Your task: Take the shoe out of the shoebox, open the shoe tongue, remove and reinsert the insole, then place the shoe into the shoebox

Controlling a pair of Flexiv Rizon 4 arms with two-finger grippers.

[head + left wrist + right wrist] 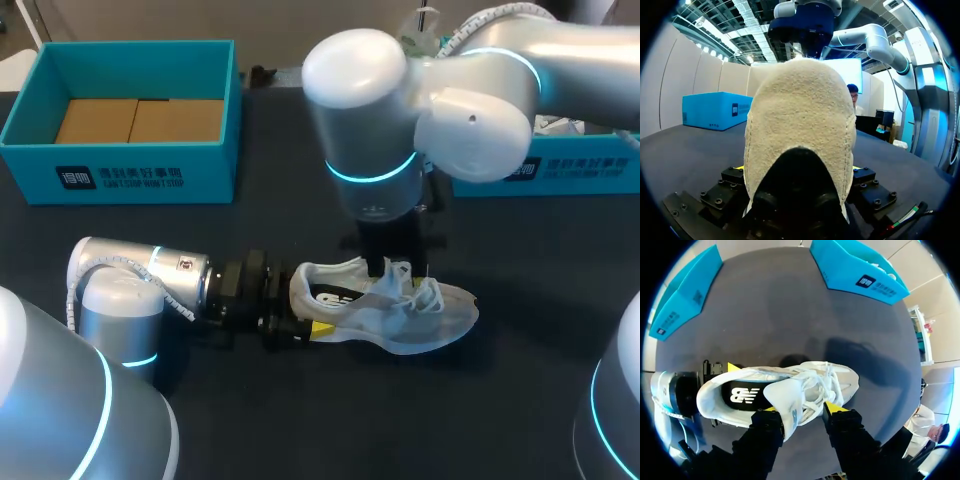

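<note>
Since the sneaker lies out of the box on the counter, long axis running across, heel toward my left and toe toward my right, the head view splits the work plainly. The left gripper comes in level along that axis at the heel. The right gripper hangs straight down over the throat, so the right arm is nearer the tongue. The shoebox sits well apart at the far left corner, open, with brown card on its floor. A second teal box part is at far right behind the right arm. Bare counter lies ahead of the toe and on the near side. Left wrist view: the heel fills the space between the left jaws, a yellow sliver at each flank touching it, so I read that as pinching the heel from both sides. Right wrist view: right jaws spread, straddling the raised tongue, which leans at one yellow tip. The laces lie by the other tip, with no two-sided clamp visible. The black insole is exposed in the opening, heelward of the right jaws, between them and the left gripper. Judgement: tongue step in hand. The insole pull needs the right jaws shifted heelward along the axis, with little room beside the left tips and plenty upward.
</note>
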